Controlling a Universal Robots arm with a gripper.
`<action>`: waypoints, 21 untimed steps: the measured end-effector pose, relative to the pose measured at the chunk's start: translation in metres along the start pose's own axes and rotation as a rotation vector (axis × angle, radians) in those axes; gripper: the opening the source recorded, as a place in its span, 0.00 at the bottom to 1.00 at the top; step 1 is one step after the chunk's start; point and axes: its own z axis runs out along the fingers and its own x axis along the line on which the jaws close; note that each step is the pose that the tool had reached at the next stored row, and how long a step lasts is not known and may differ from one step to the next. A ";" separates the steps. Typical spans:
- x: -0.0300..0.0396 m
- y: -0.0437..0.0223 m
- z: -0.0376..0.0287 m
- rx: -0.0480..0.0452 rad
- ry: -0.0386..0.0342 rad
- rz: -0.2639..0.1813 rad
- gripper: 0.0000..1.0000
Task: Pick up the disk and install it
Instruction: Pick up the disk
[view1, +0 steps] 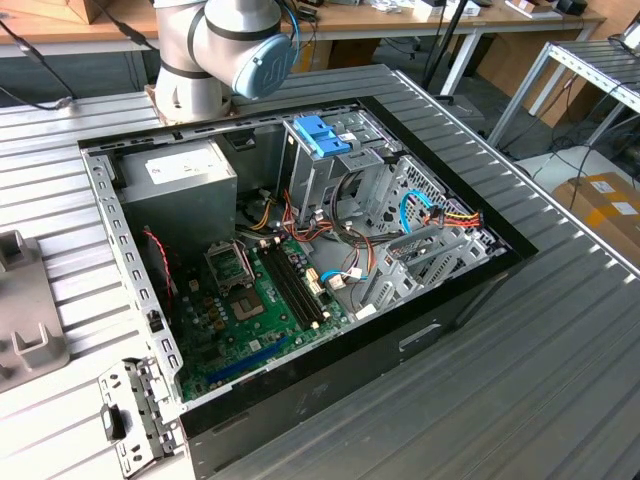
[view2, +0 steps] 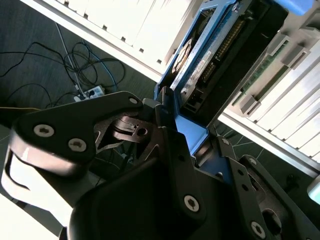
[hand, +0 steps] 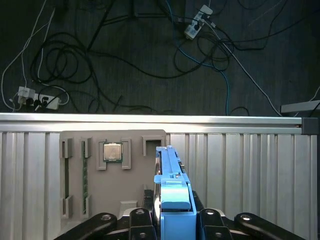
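In both wrist views my gripper (hand: 174, 218) is shut on the disk (hand: 170, 172), with a black finger (hand: 141, 218) on each side of it. The disk is held edge-on, so its light-blue carrier frame and blue end tab face the first wrist view. In the second wrist view the disk (view2: 200, 65) shows its dark metal underside and circuit board inside the blue frame, rising out of my gripper (view2: 192, 135). It hangs above the ribbed metal table (hand: 250, 170), near the table's edge.
The open computer case (view1: 330, 390) lies on the table. Inside stand an upright metal drive cage (view1: 340, 170) topped by a blue bracket (view1: 322, 135), a power supply (view1: 175, 180) and the motherboard (view1: 255, 300). A grey holder tray (hand: 135, 175) carries a processor chip (hand: 112, 151). Cables cover the floor (hand: 125, 60).
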 end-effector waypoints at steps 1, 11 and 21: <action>-0.0001 0.0000 -0.0008 -0.0001 0.0000 0.000 0.37; -0.0008 0.0004 -0.0101 -0.0001 -0.0008 0.000 0.37; -0.0015 0.0008 -0.0189 -0.0001 -0.0020 0.000 0.37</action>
